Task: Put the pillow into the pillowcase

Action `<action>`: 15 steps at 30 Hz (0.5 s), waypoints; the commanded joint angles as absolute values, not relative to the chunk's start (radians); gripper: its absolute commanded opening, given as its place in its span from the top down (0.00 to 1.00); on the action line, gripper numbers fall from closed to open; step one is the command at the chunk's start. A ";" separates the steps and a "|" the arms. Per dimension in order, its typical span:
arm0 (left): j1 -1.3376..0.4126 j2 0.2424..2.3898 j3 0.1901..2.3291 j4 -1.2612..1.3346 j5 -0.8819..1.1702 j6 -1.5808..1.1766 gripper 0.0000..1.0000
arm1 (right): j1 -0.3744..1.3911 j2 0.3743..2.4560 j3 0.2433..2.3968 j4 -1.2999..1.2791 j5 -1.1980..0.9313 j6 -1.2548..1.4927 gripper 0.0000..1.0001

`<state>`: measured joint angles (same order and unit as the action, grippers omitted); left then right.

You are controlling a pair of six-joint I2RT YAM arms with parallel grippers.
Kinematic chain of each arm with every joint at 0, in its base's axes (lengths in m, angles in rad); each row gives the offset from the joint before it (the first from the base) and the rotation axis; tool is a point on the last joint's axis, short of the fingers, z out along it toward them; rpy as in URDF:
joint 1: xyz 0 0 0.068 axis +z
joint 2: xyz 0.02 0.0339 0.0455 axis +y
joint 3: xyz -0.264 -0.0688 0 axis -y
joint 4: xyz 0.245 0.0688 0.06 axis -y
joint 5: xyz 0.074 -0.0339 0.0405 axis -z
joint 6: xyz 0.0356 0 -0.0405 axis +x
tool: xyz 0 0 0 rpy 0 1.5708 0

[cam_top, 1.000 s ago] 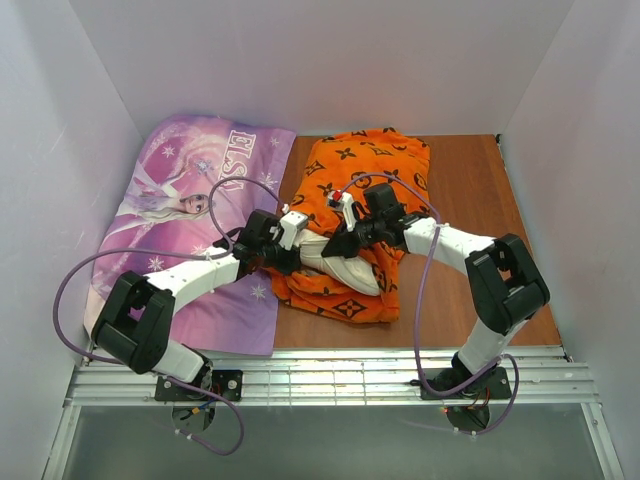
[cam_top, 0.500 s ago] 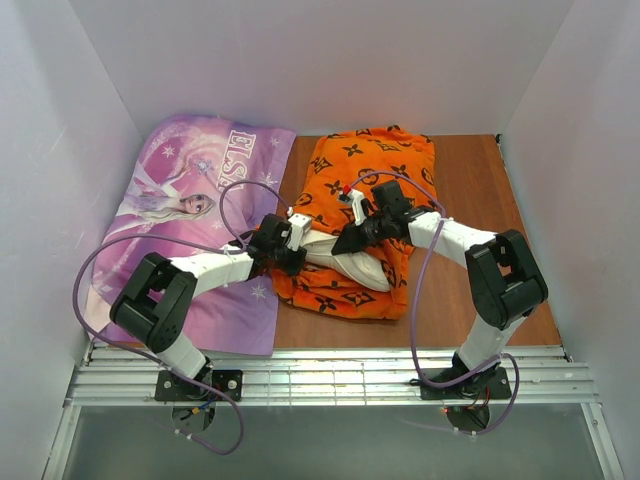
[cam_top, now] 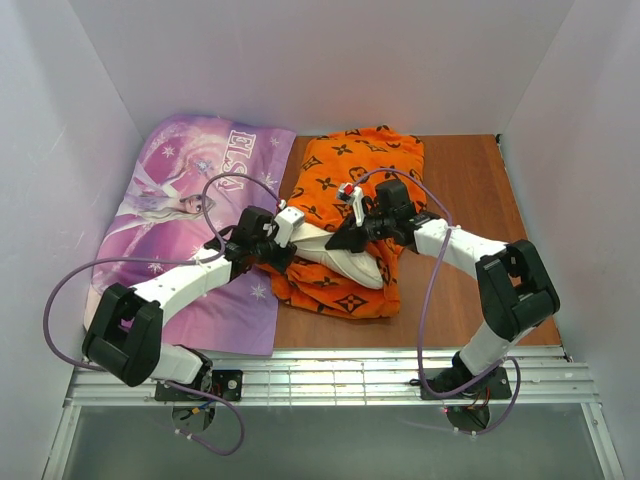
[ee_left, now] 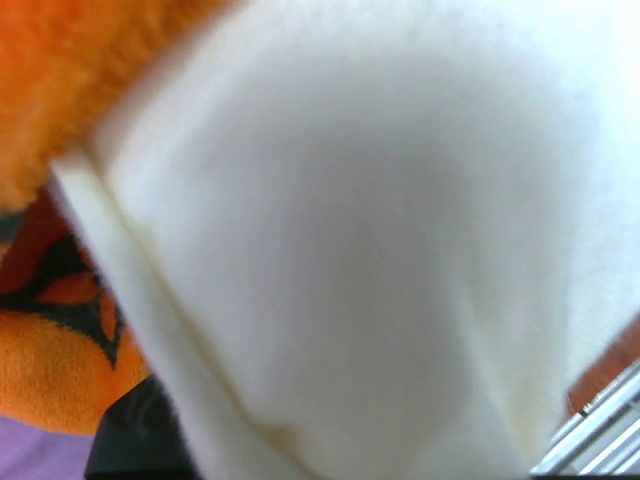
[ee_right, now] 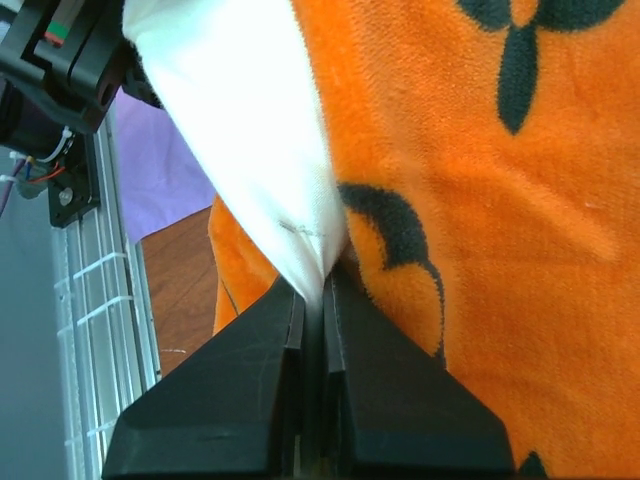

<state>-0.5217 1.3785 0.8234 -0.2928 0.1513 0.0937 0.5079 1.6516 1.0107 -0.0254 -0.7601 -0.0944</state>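
Looking down from overhead, I count two arms, one pillow (cam_top: 338, 264), one pillowcase (cam_top: 362, 168) and one purple cloth (cam_top: 190, 215) with a princess print. The orange pillowcase lies rumpled at the centre of the frame on the brown table (cam_top: 470, 200), its left edge touching the purple cloth, which fills the left side. Only a white wedge of the pillow shows, in the lower half of the pillowcase, with orange fabric above and below it.

Both grippers meet that wedge. The right gripper (cam_top: 337, 243) comes in from the right; in its own camera the right gripper (ee_right: 322, 296) has its two black fingers pressed together on a corner of the pillow (ee_right: 250, 130), with the pillowcase (ee_right: 480, 220) lying just beside them. The left gripper (cam_top: 287, 252) sits at the wedge's left end, closed. Its camera is filled by the pillow (ee_left: 350, 240), orange pillowcase (ee_left: 60, 390) at the left edge, and I cannot tell whether cloth is caught in it.
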 commanded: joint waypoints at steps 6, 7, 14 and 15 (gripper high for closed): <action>-0.362 1.293 0.770 -0.324 0.273 0.072 1.00 | 0.373 1.635 1.035 -0.342 -0.543 -0.133 0.61; -0.368 1.307 0.769 -0.299 0.319 0.069 1.00 | 0.385 1.620 1.048 -0.331 -0.545 -0.136 0.51; -0.374 1.394 0.804 -0.244 0.411 0.064 1.00 | 0.531 1.606 1.135 -0.305 -0.468 -0.282 0.32; -0.374 1.391 0.802 -0.241 0.413 0.066 1.00 | 0.555 1.598 1.140 -0.293 -0.465 -0.297 0.32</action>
<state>-0.3813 1.4017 0.7662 -0.2836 0.3565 0.0807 0.5053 1.6318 1.0946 -0.2733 -0.5690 -0.2096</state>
